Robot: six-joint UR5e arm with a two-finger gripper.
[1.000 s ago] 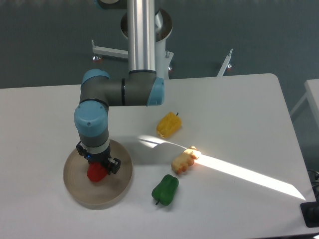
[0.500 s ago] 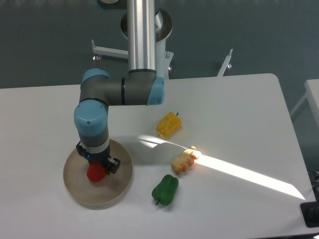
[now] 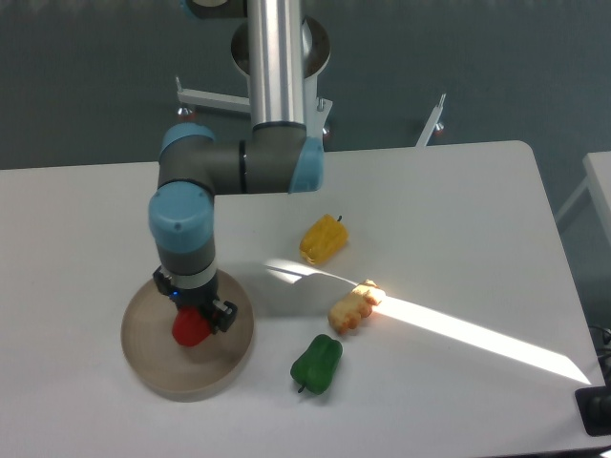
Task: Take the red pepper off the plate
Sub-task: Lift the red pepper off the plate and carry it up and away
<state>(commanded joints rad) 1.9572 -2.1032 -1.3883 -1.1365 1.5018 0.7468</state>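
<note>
I see the arm has shifted a little toward the right edge of the table and risen since a second ago, and the red pepper (image 3: 190, 328) has gone with it: it now sits slightly higher and further right over the plate (image 3: 153, 367) than in the earlier view, which I read as the lift just beginning. The gripper (image 3: 195, 322) is closed on the red pepper from above, its dark fingers flanking the fruit, though the wrist hides most of the contact. I cannot tell whether the pepper has cleared the plate surface or is barely touching it; it is over the plate's middle, and the plate lies near the table's front left corner. The rest looks unmoved: the yellow pepper (image 3: 323, 239) near the table's centre, the green pepper (image 3: 317, 363) toward the front edge, and a pale lumpy toy food (image 3: 354, 307) between them in the strip of sunlight. My judgement is that the grasp holds, so a straight rise should finish the pick.
</note>
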